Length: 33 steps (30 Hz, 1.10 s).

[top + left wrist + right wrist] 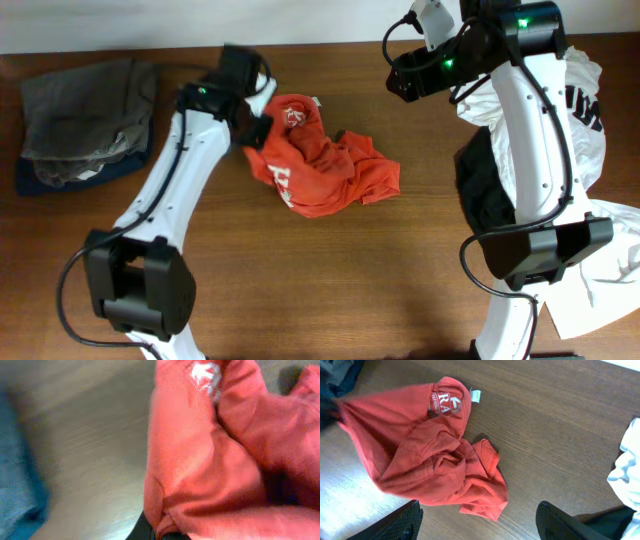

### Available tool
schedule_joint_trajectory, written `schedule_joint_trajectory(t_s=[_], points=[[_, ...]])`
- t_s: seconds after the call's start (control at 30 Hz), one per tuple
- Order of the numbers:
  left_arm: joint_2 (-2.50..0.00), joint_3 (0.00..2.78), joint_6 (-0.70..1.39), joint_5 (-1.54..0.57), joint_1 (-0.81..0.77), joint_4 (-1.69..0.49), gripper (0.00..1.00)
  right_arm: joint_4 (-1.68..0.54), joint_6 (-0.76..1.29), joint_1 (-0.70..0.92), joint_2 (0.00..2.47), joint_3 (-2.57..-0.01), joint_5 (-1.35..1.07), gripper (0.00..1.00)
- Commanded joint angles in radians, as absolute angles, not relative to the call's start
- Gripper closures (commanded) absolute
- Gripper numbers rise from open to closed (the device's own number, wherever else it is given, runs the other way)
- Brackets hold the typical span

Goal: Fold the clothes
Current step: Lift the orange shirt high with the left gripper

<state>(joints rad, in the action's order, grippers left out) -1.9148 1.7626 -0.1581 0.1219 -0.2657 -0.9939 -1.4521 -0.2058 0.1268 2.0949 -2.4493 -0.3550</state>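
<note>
My left tool (257, 122) pinched shut on left edge of red-orange T-shirt (325, 165), crumpled mid-worktop (400, 285). My right tool (408, 72) wide, empty, above far right. Shirt looks light, soft, floppy, likely to bunch. Best hold: 2 corners of hem or shoulder seams.

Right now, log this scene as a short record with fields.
table: brown wood
red-orange T-shirt: crumpled at mid-table, white print showing, not folded
left hand: shut on the shirt's left edge
right hand: open, above the table, holding nothing
white T-shirt: heaped at the right edge
black garment: against the white T-shirt
grey pile: far left, blue cloth under it
</note>
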Motion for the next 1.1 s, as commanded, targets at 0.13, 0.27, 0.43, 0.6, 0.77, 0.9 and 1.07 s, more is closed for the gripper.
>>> schedule_joint_trajectory(t_s=[0.13,0.27,0.43,0.6,0.77,0.9,1.07], points=[[-1.903,2.087,-0.142,0.296,-0.268,-1.114,0.99,-1.47,-0.206,0.122,2.1,-2.439,-0.318,0.22],[-1.903,2.174,-0.142,0.296,-0.268,-1.1,0.99,-1.476,-0.206,0.122,2.1,-2.439,-0.321,0.22],[-1.903,2.326,-0.143,0.296,-0.268,-1.09,0.99,-1.493,-0.315,0.124,2.1,-2.439,-0.438,0.21],[-1.903,2.406,-0.144,0.296,-0.277,-1.09,0.99,-1.496,-0.368,0.124,2.1,-2.439,-0.468,0.18],[-1.902,2.55,-0.144,0.292,-0.295,-1.085,0.99,-1.488,-0.371,0.124,2.1,-2.439,-0.502,0.17],[-1.902,2.693,-0.146,0.292,-0.344,-1.055,0.99,-1.485,-0.389,0.124,2.1,-2.439,-0.535,0.17],[-1.902,2.785,-0.164,0.292,-0.406,-1.049,0.99,-1.485,-0.39,0.124,2.1,-2.439,-0.554,0.17]])
